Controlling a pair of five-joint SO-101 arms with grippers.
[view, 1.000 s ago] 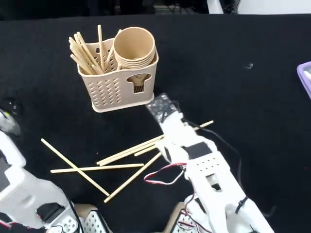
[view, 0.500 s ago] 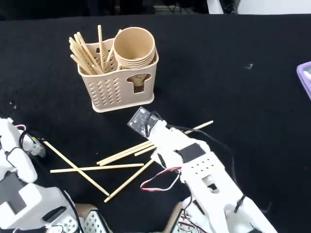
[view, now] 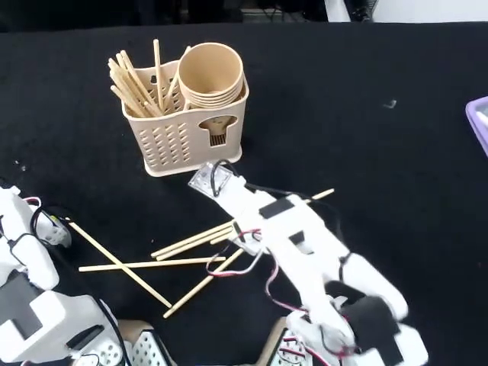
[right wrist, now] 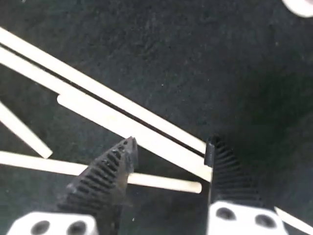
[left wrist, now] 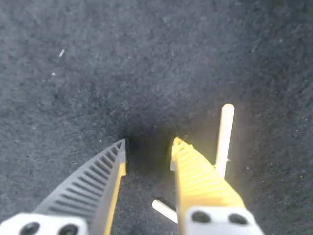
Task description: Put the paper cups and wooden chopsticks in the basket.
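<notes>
We log the basket (view: 191, 141) at upper left of the high view, holding stacked paper cups (view: 212, 72) and a bundle of chopsticks (view: 133, 80). Several loose chopsticks (view: 152, 264) lie at lower centre on the black table (view: 381, 152). We find the right gripper (right wrist: 171, 143) open, jaws apart over them. The left gripper (left wrist: 148, 144) is open too, with a chopstick end (left wrist: 226, 132) just beside it.

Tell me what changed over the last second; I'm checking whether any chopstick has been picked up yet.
The right gripper swung from beside the basket leftward in the high view, over the loose chopsticks, open. The left gripper came in beside a chopstick end, open. Nothing was gripped. Basket, cups and all chopsticks stayed put.
</notes>
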